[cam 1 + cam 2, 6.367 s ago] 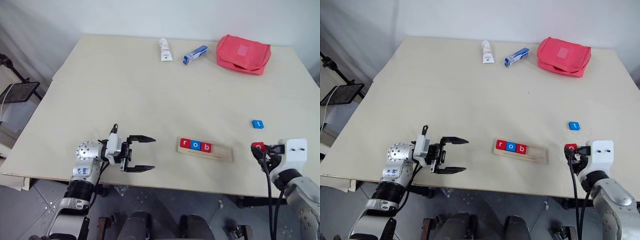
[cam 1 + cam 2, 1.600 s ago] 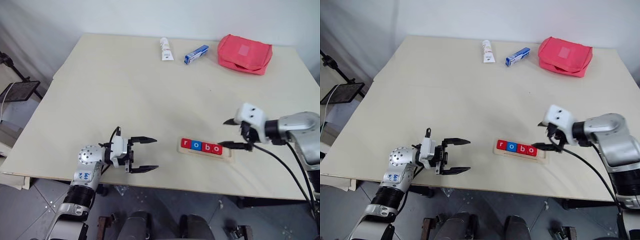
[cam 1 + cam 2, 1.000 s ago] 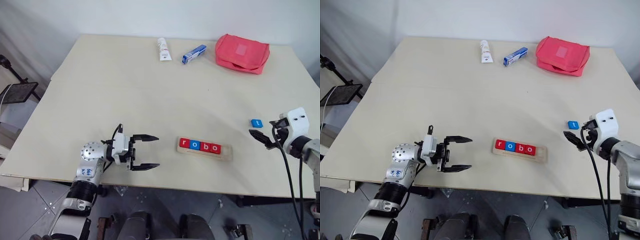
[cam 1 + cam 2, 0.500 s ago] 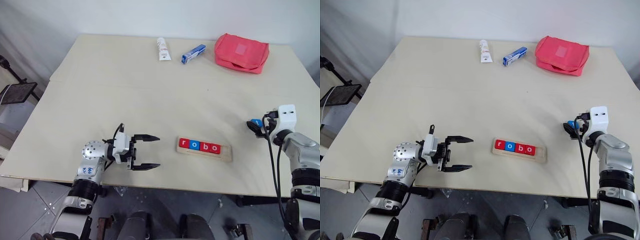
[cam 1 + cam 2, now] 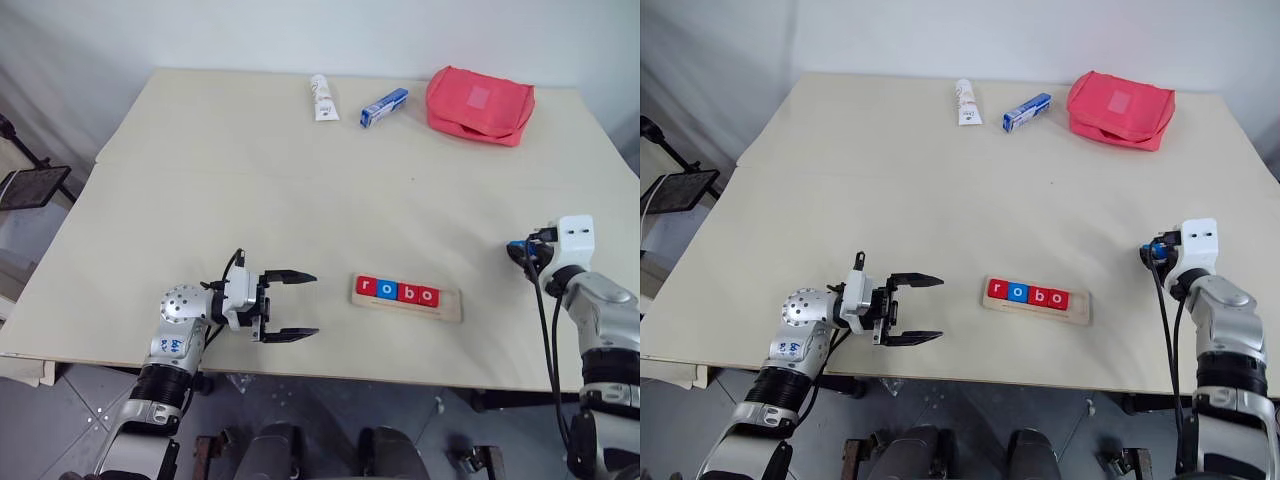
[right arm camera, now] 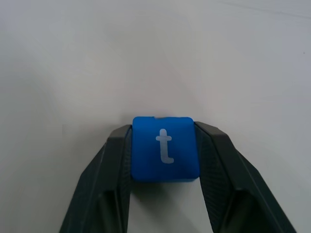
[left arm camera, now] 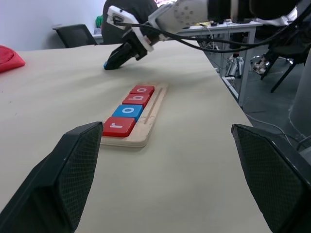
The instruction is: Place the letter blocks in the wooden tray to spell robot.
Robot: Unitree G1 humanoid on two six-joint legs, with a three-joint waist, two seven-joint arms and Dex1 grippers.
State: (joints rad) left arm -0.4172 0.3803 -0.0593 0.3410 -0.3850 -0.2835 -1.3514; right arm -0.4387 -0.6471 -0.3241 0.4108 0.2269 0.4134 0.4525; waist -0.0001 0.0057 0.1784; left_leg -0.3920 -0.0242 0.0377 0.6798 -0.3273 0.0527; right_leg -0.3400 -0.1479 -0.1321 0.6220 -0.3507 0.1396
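Blue "t" block (image 6: pixel 165 148) is clamped btwn right hand (image 6: pixel 165 160) fingers, well right of wooden tray (image 5: pixel 447 306); "robo" seated. Left hand (image 5: pixel 290 304) held wide, left of tray.

A pale beige table (image 5: pixel 250 160) is filling most of the scene, lit evenly, with a plain white wall (image 5: pixel 300 30) rising behind its far edge. Grey tiled floor (image 5: pixel 60 420) is showing below the near edge and at the left, where a dark stand with a black mesh plate (image 5: pixel 25 187) is standing. Behind the table's right side, a black chair (image 7: pixel 75 35) and a grey desk (image 7: pixel 233 30) are sitting.
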